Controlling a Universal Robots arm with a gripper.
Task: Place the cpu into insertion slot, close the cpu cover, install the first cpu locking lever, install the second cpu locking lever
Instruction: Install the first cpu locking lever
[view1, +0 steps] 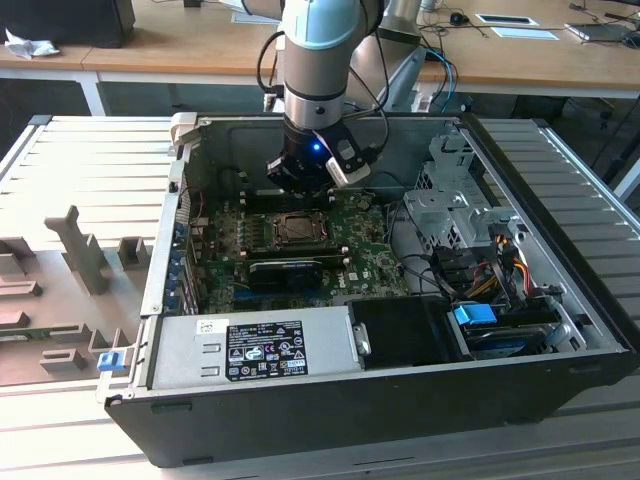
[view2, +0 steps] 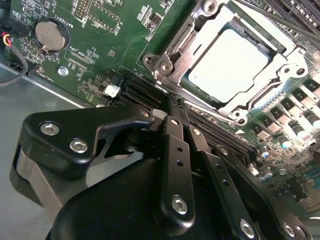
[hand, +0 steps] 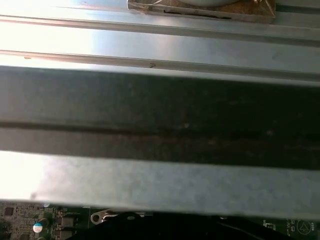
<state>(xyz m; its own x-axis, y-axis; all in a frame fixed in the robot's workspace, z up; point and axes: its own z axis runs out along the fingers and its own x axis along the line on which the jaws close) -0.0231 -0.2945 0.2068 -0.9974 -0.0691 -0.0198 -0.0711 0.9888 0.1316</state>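
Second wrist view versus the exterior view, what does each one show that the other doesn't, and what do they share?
The second wrist view gives a close look: the cpu seated in the insertion slot, the cpu cover closed over its edges, a round coin battery, and the gripper with fingers together beside the socket.

The exterior view gives the whole open computer case, the power supply, the drive cage, the bundled cables and the arm reaching down.

Both show the green motherboard and the socket area.
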